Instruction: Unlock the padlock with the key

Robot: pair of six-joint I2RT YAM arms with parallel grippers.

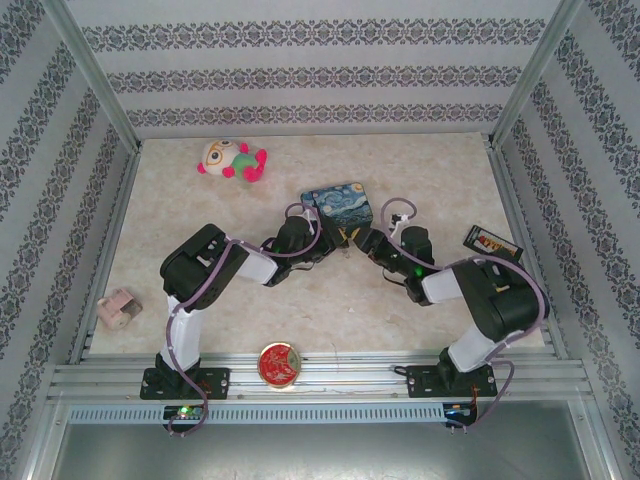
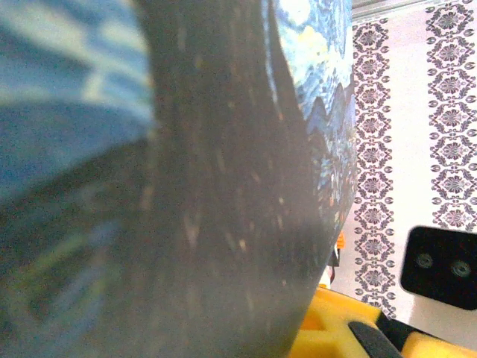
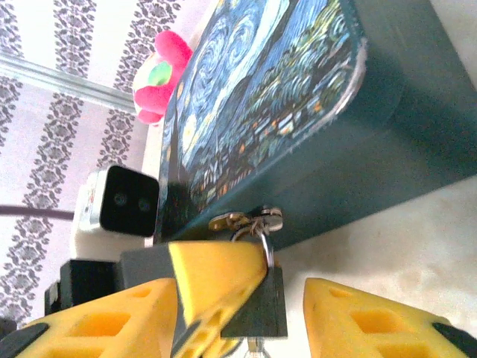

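Observation:
The small dark grey padlock (image 3: 257,306) hangs by its silvery shackle from the hasp on the blue painted tin (image 3: 298,89). A yellow finger (image 3: 216,283) of my left gripper (image 1: 335,243) presses on the padlock's left side, and that gripper is shut on the lock. My right gripper (image 3: 250,328) is open, with a fingertip on either side of the padlock and touching nothing. The silvery key (image 3: 255,347) sticks out of the padlock's underside at the frame's bottom edge. From above, both grippers meet at the tin's near face (image 1: 347,232). In the left wrist view the blurred dark surface close in front is the tin (image 2: 320,89) itself.
A plush toy (image 1: 232,160) lies at the back left. A pink block (image 1: 119,308) sits at the left edge, a round red tin (image 1: 279,364) at the front rail and a flat black packet (image 1: 492,242) at the right. Metal frame rails border the table.

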